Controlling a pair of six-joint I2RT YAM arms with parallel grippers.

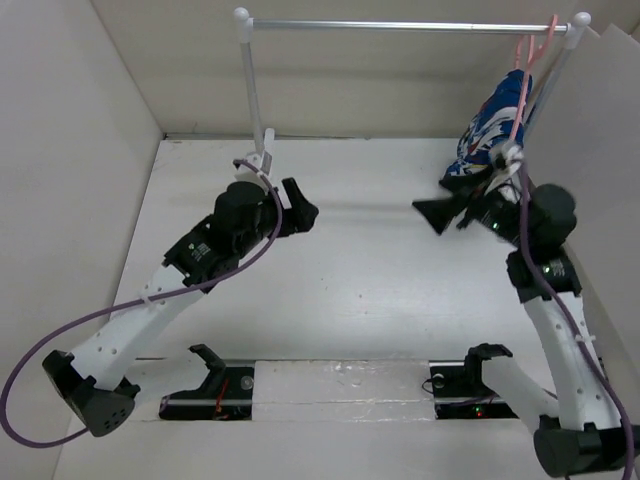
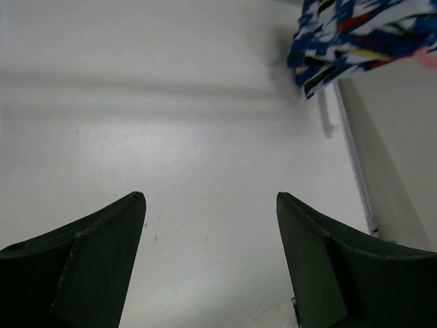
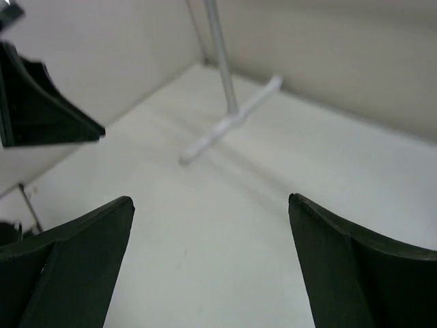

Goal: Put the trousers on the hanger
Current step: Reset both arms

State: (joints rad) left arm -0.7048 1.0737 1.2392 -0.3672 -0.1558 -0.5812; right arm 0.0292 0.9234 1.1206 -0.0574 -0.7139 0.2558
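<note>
The blue-print trousers hang over the pink hanger, which hooks on the silver rail at the far right. They also show at the top right of the left wrist view. My left gripper is open and empty over the table's left middle; its jaws stand wide apart over bare table. My right gripper is open and empty, just left of and below the trousers, pointing left. Its jaws stand wide apart with nothing between them.
The silver rail on white posts spans the back of the table. Its left post and foot show in the right wrist view. White walls close in left, back and right. The left arm's finger shows in that view.
</note>
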